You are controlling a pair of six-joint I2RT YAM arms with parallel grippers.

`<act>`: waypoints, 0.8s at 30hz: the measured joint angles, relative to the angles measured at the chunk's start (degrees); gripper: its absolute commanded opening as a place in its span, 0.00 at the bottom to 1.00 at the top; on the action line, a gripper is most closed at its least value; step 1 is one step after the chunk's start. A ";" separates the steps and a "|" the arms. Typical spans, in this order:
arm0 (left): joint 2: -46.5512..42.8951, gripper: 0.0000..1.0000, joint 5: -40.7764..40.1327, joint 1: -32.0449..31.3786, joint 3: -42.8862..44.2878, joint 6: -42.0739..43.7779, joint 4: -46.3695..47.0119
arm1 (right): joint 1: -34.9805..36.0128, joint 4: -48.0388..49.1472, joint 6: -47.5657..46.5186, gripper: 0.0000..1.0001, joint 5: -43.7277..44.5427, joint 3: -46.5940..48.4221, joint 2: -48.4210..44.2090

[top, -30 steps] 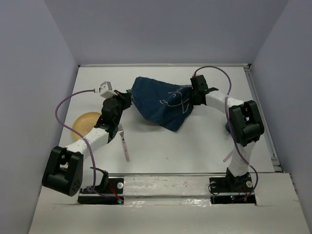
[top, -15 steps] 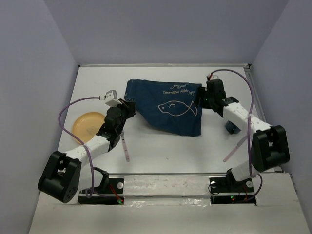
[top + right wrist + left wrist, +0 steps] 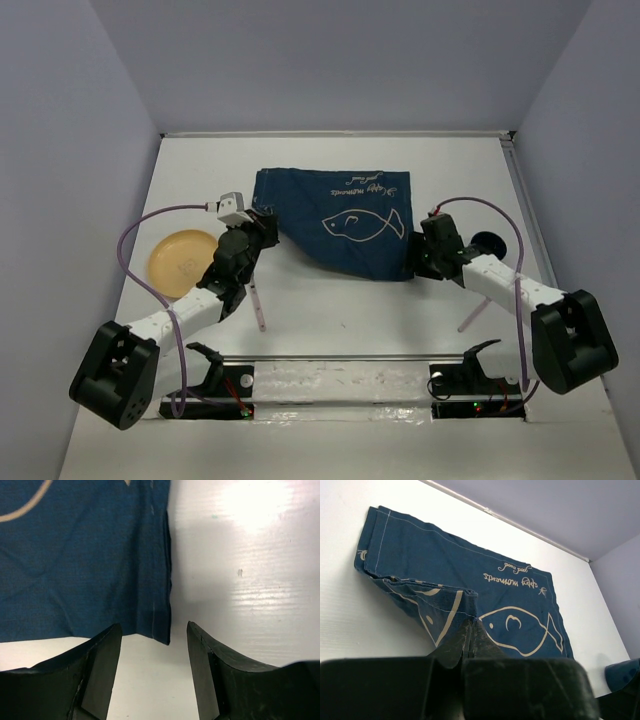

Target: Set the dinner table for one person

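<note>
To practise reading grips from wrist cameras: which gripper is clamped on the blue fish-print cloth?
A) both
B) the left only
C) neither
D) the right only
B: the left gripper is shut on a folded edge of the blue cloth, while the right gripper stands open, gripping nothing.

Left arm [image 3: 170, 318] and right arm [image 3: 500, 282]: white tubular links joined by bulky black joint housings, each mounted on a black base [image 3: 205, 390] bearing small red and green lights. A lilac cable [image 3: 121, 250] loops alongside each arm, and a small white-and-grey camera block [image 3: 231, 207] sits at the left wrist. The right gripper [image 3: 153, 645] has two matte black, wedge-shaped fingers [image 3: 97, 675] with lightly scuffed, dusty inner faces.
</note>
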 measured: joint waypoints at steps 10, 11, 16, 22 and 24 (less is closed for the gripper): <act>-0.13 0.00 -0.20 0.00 -0.92 0.31 0.48 | 0.00 4.15 3.39 0.17 -0.04 -2.58 3.98; -0.13 0.00 -0.31 0.00 -0.96 0.35 0.48 | 0.00 4.94 3.89 0.12 0.02 -2.91 4.07; -0.13 0.00 -0.55 0.00 -0.96 0.52 0.50 | 0.00 6.45 4.44 0.00 0.35 -4.07 2.99; -3.45 0.00 -0.96 0.00 -0.94 0.46 -0.55 | 0.00 4.48 2.45 0.00 2.23 -2.89 -8.55; -6.71 0.00 -1.07 0.00 -0.90 -0.24 -1.44 | 0.00 2.16 1.27 0.00 3.21 0.09 -13.81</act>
